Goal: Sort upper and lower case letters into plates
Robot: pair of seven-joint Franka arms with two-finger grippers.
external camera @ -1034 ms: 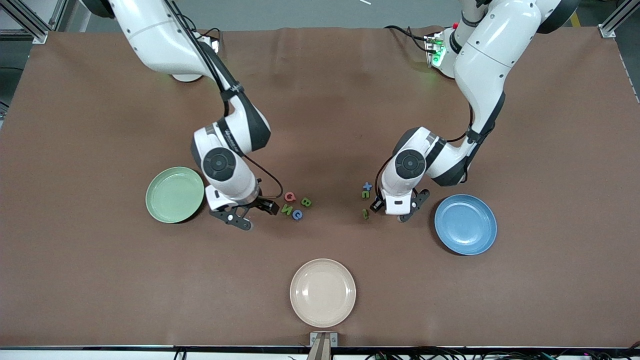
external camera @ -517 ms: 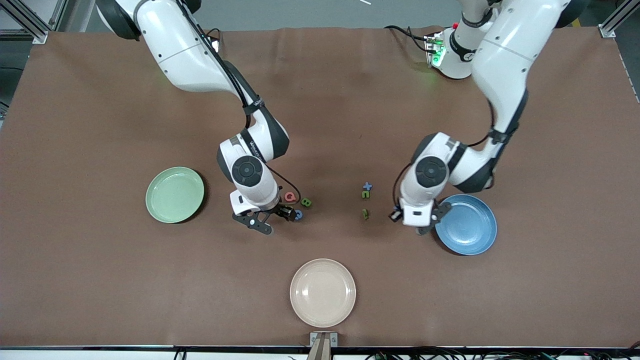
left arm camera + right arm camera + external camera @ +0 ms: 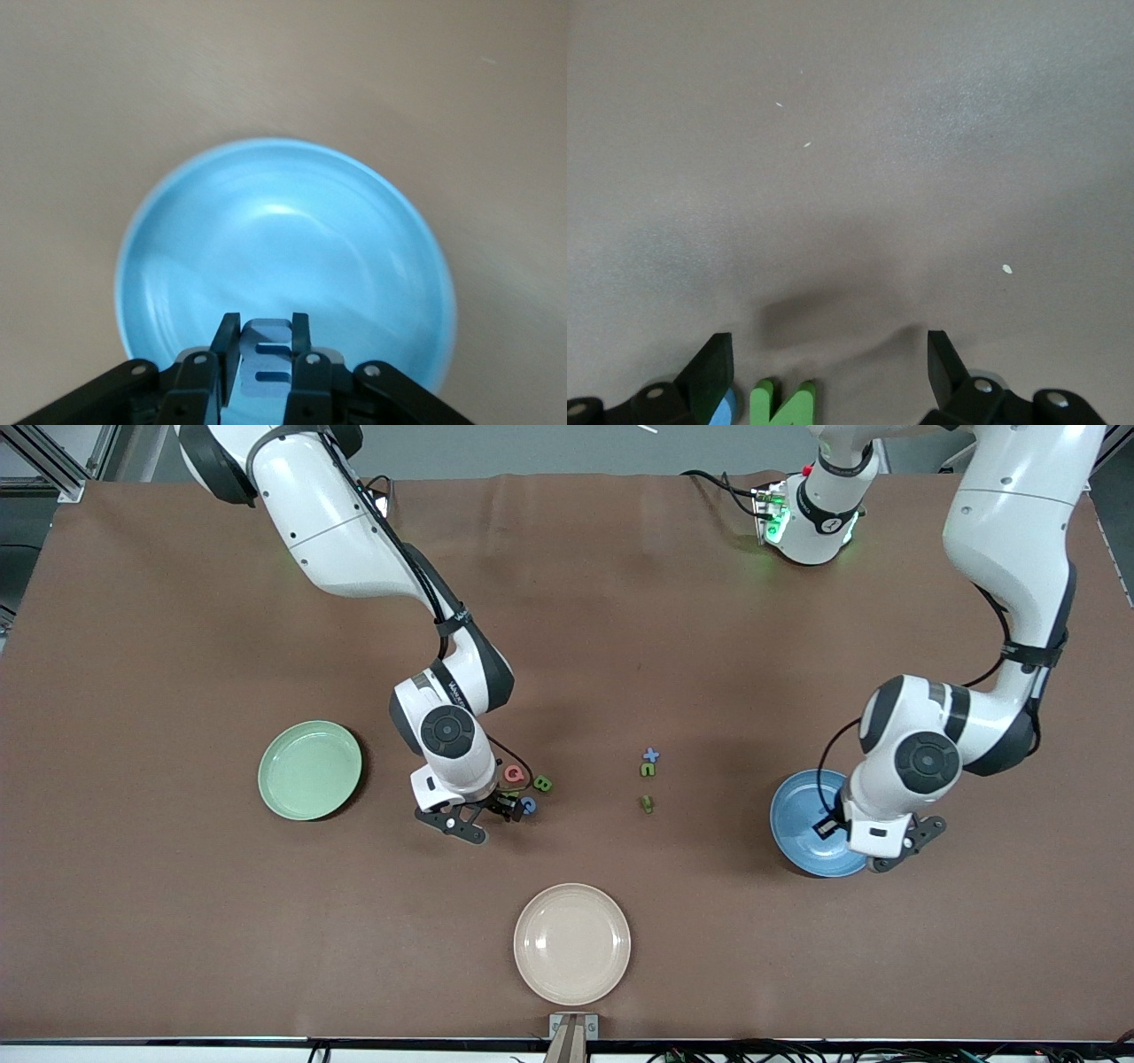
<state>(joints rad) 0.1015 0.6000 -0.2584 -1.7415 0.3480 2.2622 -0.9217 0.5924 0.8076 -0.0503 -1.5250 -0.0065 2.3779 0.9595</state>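
Carrying a small blue toy letter (image 3: 266, 354), the left gripper (image 3: 873, 849) has swung from the loose letters to hover over the round blue plate (image 3: 802, 815) in the front view; the right gripper (image 3: 468, 815) has moved in on the capital-letter cluster on the brown tabletop (image 3: 177, 921). The left wrist view shows the fingers (image 3: 225, 341) clenched on that letter above the plate, so a drop seems due. The right wrist view shows fingers (image 3: 713, 365) spread wide around a green N (image 3: 782, 403), not yet grasped.

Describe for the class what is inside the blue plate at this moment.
The blue plate looks bare inside. The left claw hangs over it, shut on a blue letter. The rim part under the claw is hidden.
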